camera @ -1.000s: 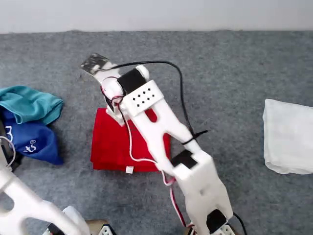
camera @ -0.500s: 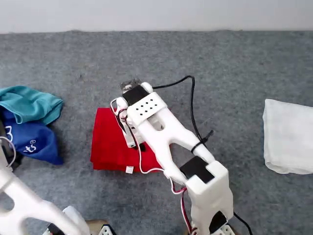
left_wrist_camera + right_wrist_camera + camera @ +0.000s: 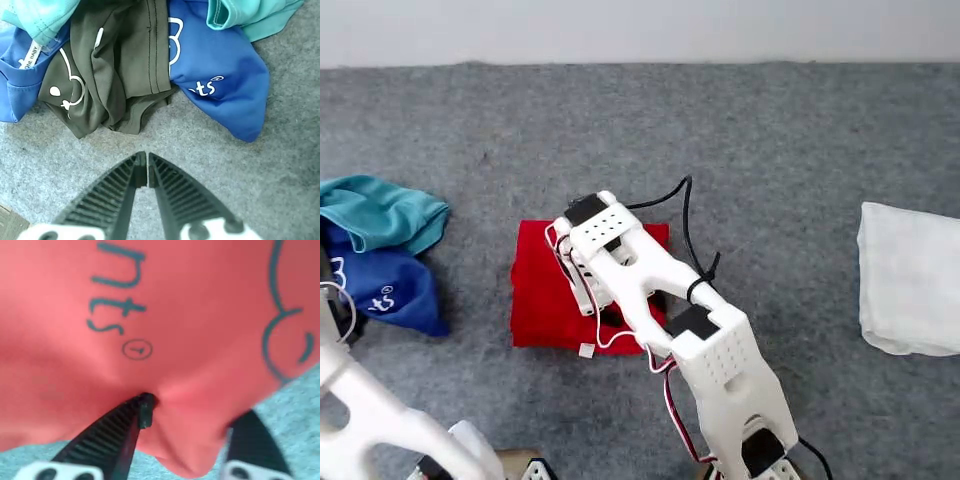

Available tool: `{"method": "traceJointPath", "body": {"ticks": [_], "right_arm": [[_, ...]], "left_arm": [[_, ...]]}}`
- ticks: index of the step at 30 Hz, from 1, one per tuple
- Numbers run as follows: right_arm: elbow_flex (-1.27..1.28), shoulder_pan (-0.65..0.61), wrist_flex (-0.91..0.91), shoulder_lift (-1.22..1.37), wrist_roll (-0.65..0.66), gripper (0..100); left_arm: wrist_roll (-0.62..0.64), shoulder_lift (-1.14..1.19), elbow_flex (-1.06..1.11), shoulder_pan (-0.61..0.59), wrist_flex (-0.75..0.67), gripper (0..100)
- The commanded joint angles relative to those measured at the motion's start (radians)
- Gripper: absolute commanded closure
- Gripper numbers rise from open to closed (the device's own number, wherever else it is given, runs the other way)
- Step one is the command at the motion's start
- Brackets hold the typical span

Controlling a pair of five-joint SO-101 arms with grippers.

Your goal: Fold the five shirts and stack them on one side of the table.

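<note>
Stacking step: your right gripper (image 3: 192, 421) straddles the folded red shirt (image 3: 535, 290), jaws parted, nothing clamped. Close them, then carry it onto the white shirt (image 3: 910, 280).

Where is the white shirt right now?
In the high view, the white shirt lies folded at the right edge of the table, far from the red shirt.
</note>
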Motion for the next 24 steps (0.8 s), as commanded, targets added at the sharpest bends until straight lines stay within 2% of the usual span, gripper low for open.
{"method": "traceJointPath", "body": {"ticks": [1, 2, 4, 7, 10, 13, 19, 22, 24], "right_arm": [[-0.055, 0.082, 0.038, 0.038, 0.097, 96.5], [-0.074, 0.102, 0.062, 0.036, 0.112, 94.9], [-0.114, 0.139, 0.113, 0.036, 0.132, 98.9], [-0.14, 0.194, 0.156, 0.018, 0.186, 99.1], [-0.138, 0.265, 0.151, -0.073, 0.347, 98.9], [-0.138, 0.337, 0.15, -0.162, 0.611, 98.9], [-0.143, 0.516, 0.13, -0.208, 1.309, 98.9], [-0.143, 0.601, -0.005, -0.199, 1.671, 98.9], [-0.143, 0.631, -0.14, -0.189, 1.855, 98.9]], "left_arm": [[0.003, -0.021, -0.012, -0.008, -0.002, 99], [0.003, -0.021, -0.012, -0.008, -0.002, 99], [0.003, -0.021, -0.012, -0.005, -0.002, 99], [0.003, -0.021, -0.013, -0.003, -0.002, 99], [0.003, -0.021, -0.013, -0.003, -0.002, 99], [0.002, -0.021, -0.013, -0.003, -0.003, 99], [0.002, -0.021, -0.013, -0.003, -0.032, 99], [0.002, -0.021, -0.013, -0.002, -0.046, 99], [0.002, -0.021, -0.013, -0.002, -0.046, 99]]}}
